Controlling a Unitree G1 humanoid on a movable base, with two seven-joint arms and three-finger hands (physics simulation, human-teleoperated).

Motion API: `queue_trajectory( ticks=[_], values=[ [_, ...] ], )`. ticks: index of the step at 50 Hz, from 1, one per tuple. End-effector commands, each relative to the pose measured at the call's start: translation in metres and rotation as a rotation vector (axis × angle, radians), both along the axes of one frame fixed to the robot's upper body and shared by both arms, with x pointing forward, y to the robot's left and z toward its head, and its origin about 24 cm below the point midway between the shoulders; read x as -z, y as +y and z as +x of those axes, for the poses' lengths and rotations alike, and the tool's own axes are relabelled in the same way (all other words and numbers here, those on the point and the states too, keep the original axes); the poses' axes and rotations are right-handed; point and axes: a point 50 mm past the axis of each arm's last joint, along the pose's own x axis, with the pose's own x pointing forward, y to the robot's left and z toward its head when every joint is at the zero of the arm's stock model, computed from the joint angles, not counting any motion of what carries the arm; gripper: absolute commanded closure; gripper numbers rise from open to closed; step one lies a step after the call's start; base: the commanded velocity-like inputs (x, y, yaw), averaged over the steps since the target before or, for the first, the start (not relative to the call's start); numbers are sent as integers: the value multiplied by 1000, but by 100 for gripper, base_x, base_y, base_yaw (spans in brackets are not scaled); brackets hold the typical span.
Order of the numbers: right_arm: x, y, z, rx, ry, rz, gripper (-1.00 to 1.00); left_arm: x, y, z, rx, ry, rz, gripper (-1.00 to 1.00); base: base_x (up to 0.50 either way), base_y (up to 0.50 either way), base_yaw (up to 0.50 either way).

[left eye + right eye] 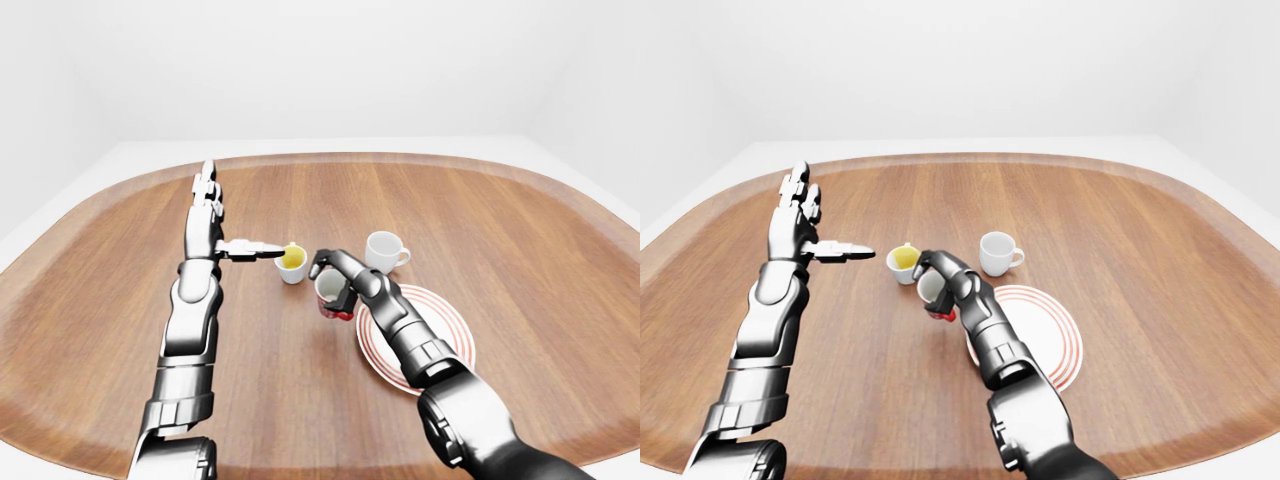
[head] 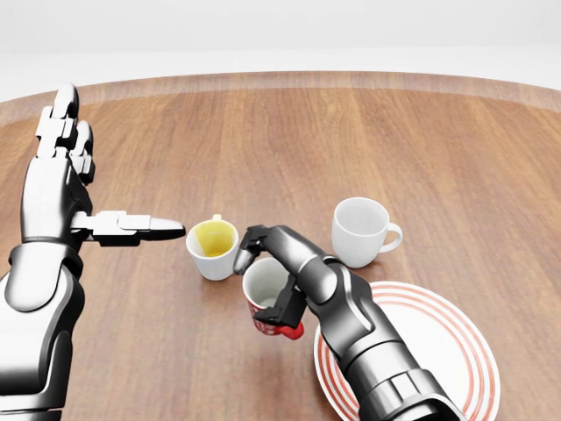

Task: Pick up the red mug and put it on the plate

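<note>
Gripping the red mug (image 2: 266,299) with right hand (image 2: 294,276) fingers, mouth tipped up and leftward, just left of one plate (image 2: 438,351). Two mugs on the counter (image 1: 500,230). Left hand (image 1: 800,235) fingers spread open, holding nothing.

A broad wooden table (image 2: 368,140) with rounded corners and a raised rim filled the scene, its planks running away toward the far edge. Near its middle stood a white cup with a yellow inside (image 2: 213,249), upright, its handle turned to the far side. To its right, well apart, stood a plain white mug (image 2: 359,231), upright, handle pointing right.
</note>
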Motion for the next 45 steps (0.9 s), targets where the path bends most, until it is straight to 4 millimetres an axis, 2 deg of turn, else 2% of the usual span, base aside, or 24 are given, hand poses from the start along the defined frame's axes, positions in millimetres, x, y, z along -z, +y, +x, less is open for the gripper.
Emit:
queue_trajectory(
  ticks=[1, 14, 45],
  values=[
    [0, -16, -1, 10, -16, -35, 100, -3, -3, -1, 7, -15, 4, -100, 0, 0, 0],
    [0, -27, -3, 20, -29, -41, 100, 0, -4, 0, 7, 0, 3, -100, 0, 0, 0],
    [18, -70, -13, 105, 21, -67, 100, 0, -6, 2, 11, 2, 4, -100, 0, 0, 0]
  ],
)
